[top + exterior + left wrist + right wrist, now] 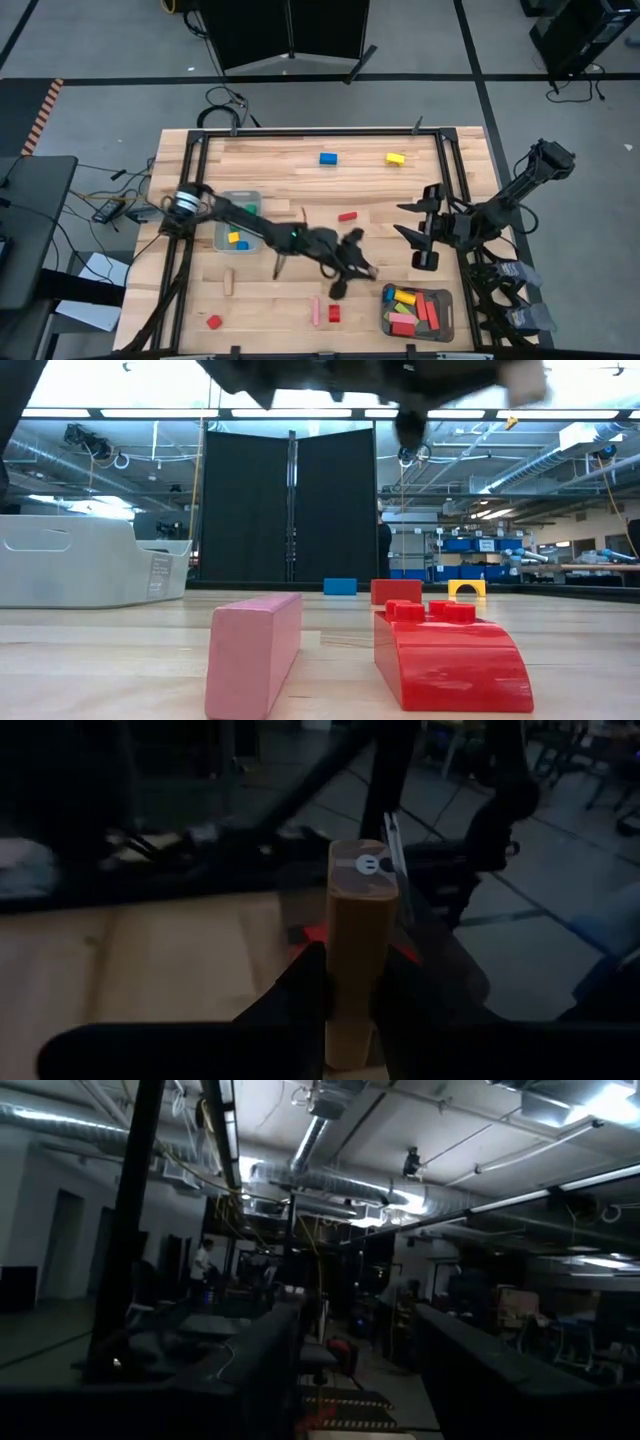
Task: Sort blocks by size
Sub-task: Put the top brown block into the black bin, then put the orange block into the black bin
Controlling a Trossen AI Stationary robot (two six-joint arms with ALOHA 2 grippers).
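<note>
The left gripper [362,268], reaching to the lower middle of the high view, is clenched on a plain wooden block [360,940] that stands upright between its fingers [300,990]. The right gripper [428,228] waits at the right with its fingers apart, grasping nothing. Other blocks lie scattered on the table [290,160], and several fill the tray [448,318] at the lower right.

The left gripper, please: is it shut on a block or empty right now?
Shut on a block. In the left wrist view, the left gripper has both fingers pressed against a plain wooden bar.
</note>
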